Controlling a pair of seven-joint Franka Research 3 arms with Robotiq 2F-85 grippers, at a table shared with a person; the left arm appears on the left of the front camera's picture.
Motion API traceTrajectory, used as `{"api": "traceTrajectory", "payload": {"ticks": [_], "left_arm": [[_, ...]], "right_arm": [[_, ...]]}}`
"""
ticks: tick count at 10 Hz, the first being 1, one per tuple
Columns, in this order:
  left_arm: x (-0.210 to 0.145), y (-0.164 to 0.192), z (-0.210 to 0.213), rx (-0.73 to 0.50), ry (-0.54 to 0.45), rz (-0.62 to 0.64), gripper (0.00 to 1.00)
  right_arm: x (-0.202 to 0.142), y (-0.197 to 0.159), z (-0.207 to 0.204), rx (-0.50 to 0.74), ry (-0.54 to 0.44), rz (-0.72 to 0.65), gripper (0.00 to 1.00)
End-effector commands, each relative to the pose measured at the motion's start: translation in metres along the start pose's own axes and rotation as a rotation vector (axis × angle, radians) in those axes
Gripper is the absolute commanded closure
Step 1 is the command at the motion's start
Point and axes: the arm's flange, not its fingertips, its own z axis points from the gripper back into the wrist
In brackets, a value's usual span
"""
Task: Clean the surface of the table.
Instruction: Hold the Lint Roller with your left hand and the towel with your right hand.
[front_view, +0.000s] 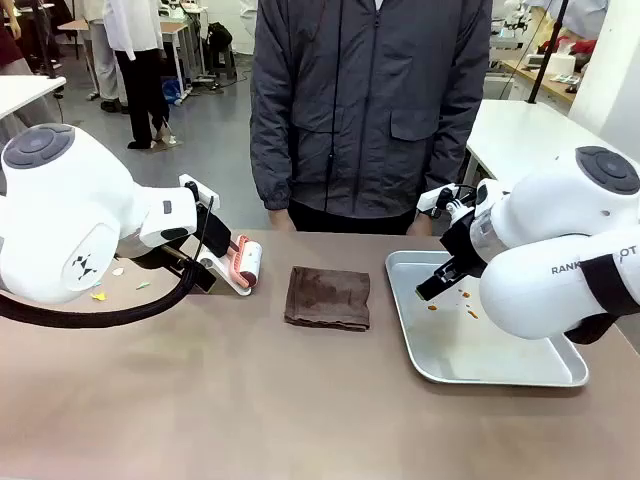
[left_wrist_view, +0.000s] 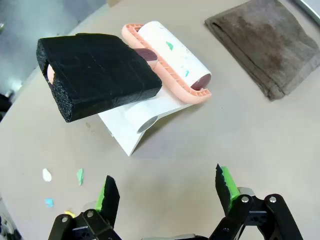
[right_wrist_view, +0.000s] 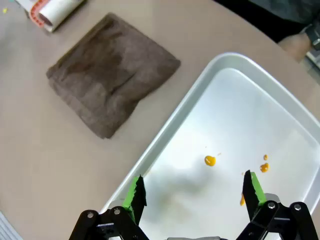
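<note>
The taupe-brown table bears small coloured paper scraps at its left, near my left arm. A lint roller with a pink frame and black foam handle rests on a white stand. My left gripper hovers open well above the table, short of the roller. A folded brown cloth lies mid-table. My right gripper is open over the metal tray, with nothing between its fingers.
The tray holds a few orange spots. A person in a dark jacket stands at the far edge of the table. The cloth lies between roller and tray. White-topped tables stand behind.
</note>
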Motion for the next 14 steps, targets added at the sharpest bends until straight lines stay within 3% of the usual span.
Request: {"api": "traceTrajectory", "payload": {"ticks": [1, 14], "left_arm": [[0.0000, 0.0000, 0.0001, 0.000, 0.000, 0.000, 0.00], [0.0000, 0.0000, 0.0001, 0.000, 0.000, 0.000, 0.00]], "right_arm": [[0.0000, 0.0000, 0.0000, 0.000, 0.000, 0.000, 0.00], [0.0000, 0.0000, 0.0000, 0.000, 0.000, 0.000, 0.00]]}}
